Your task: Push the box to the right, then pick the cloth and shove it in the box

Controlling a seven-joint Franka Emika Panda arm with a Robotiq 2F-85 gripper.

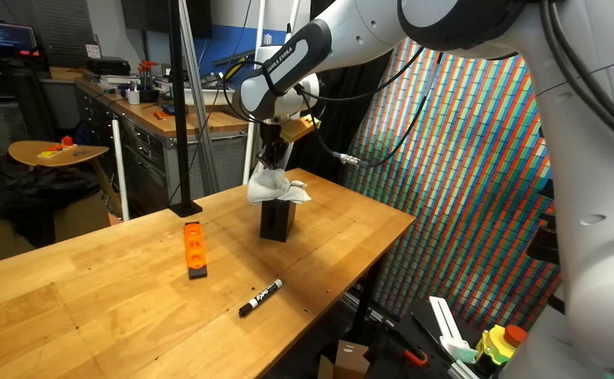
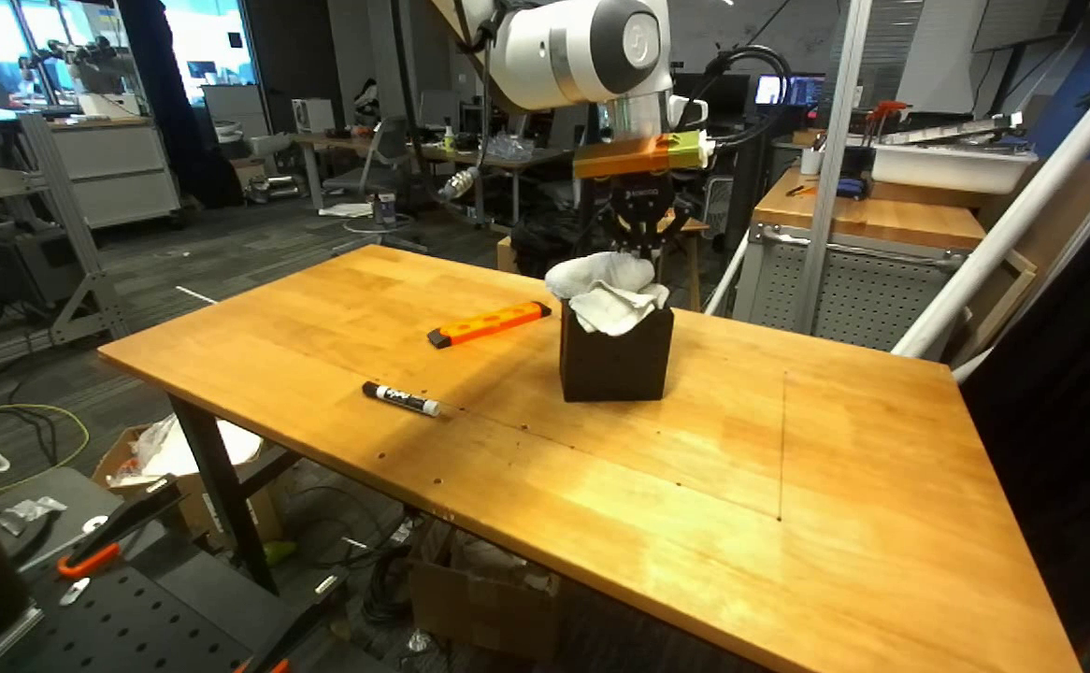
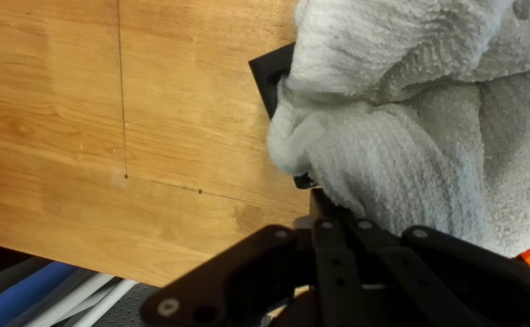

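The black box [image 1: 277,222] stands upright on the wooden table in both exterior views. Bunched over its open top is the whitish cloth [image 2: 612,290], part of it sunk in and part hanging over the rim. From above, the cloth [image 3: 401,122] covers most of the opening; only a corner of the box [image 3: 272,68] and a bit of rim show. My gripper [image 3: 326,202] is shut, its fingers together at the cloth's edge near the box's rim, with no cloth visibly pinched. In an exterior view my gripper [image 2: 650,257] points down behind the cloth, and its fingertips are partly hidden.
An orange level [image 1: 195,250] lies on the table beside the box, and a black-and-white marker [image 1: 260,298] lies nearer the table's edge. A black upright post [image 1: 185,208] is fixed at the table's border. White poles [image 2: 1022,187] rise beyond the table's edge.
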